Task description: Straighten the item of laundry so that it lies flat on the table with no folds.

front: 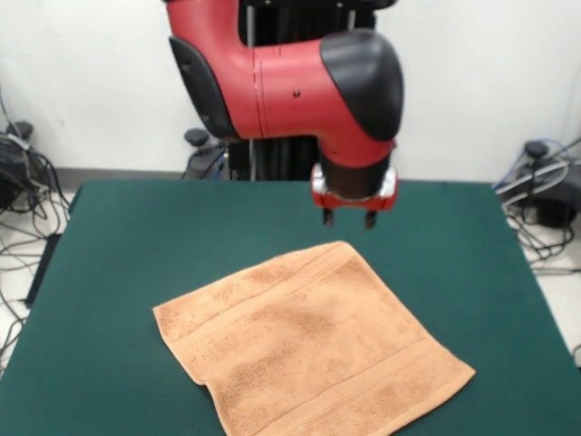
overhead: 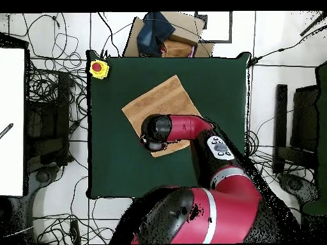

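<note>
Towel [front: 313, 359] lies spread on green table [front: 118, 272].

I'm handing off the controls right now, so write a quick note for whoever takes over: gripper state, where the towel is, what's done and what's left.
Gripper: open and empty, hanging just above the towel's far corner, not touching it.
Towel: spread out on the green table, turned diamond-wise, band stripes visible near two edges. Its near edge runs out of the front view; in the overhead view the arm hides the right corner.
Done: towel looks flat, no folds in the visible part.
Left: lift the arm clear and check the hidden corner for a tuck before calling it finished.
</note>
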Action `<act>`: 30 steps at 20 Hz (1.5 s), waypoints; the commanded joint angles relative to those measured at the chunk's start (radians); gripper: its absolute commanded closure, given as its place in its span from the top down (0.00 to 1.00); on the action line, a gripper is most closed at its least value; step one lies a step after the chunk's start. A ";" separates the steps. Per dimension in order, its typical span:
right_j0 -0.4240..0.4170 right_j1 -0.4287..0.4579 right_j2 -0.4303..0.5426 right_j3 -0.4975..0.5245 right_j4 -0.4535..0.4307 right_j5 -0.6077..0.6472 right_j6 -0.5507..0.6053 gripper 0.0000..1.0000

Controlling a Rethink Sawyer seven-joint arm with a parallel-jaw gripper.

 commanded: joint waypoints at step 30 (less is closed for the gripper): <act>0.247 0.504 -0.253 -0.437 0.020 -0.391 0.154 1.00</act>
